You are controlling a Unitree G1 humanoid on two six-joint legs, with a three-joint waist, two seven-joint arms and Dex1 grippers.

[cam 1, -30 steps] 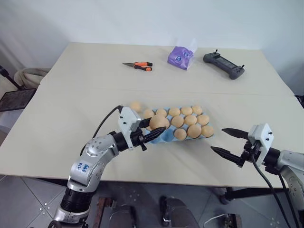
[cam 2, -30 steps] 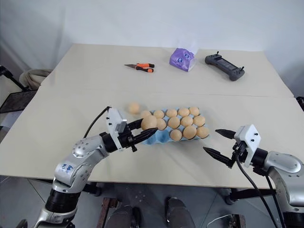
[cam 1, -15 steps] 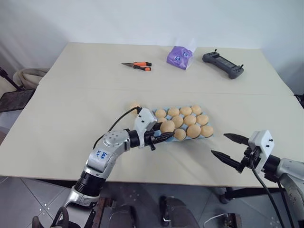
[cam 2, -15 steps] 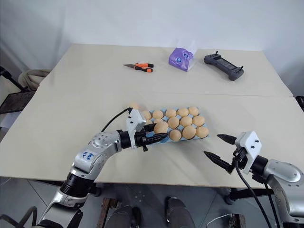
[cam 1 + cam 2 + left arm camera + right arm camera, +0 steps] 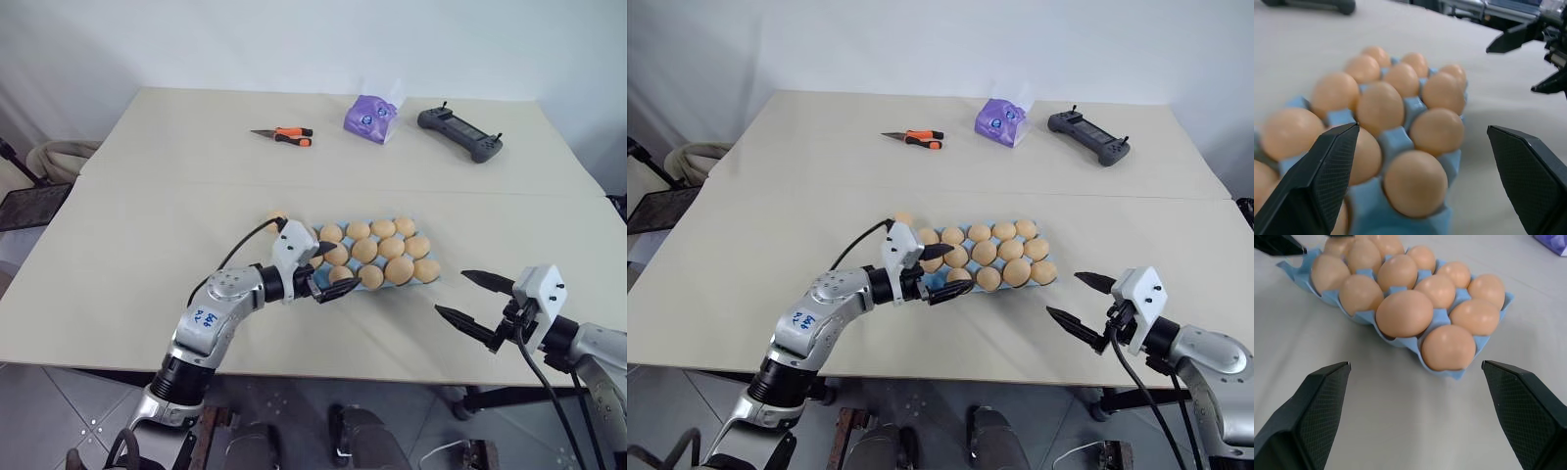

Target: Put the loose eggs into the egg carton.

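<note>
The light blue egg carton (image 5: pixel 1396 340) lies on the table in front of me, its cups holding several pale orange-tan eggs. My left gripper (image 5: pixel 332 270) stands open at the carton's near left corner, one finger on each side of an egg (image 5: pixel 343 275) that sits in the front-row cup next to the corner one. In the left wrist view that egg (image 5: pixel 1415 182) rests free between the spread fingers (image 5: pixel 1327 171). One loose egg (image 5: pixel 278 219) lies on the table just beyond my left wrist, partly hidden by it. My right gripper (image 5: pixel 453 294) hangs open and empty to the right of the carton.
At the back of the table lie orange-handled pliers (image 5: pixel 284 135), a purple bag (image 5: pixel 372 116) and a black handheld controller (image 5: pixel 460 133). A seam crosses the table behind the carton. The table's front edge runs just below both grippers.
My left gripper carried an egg to the carton's near left corner, then opened and left it in the cup. The right gripper stayed in place, open.
</note>
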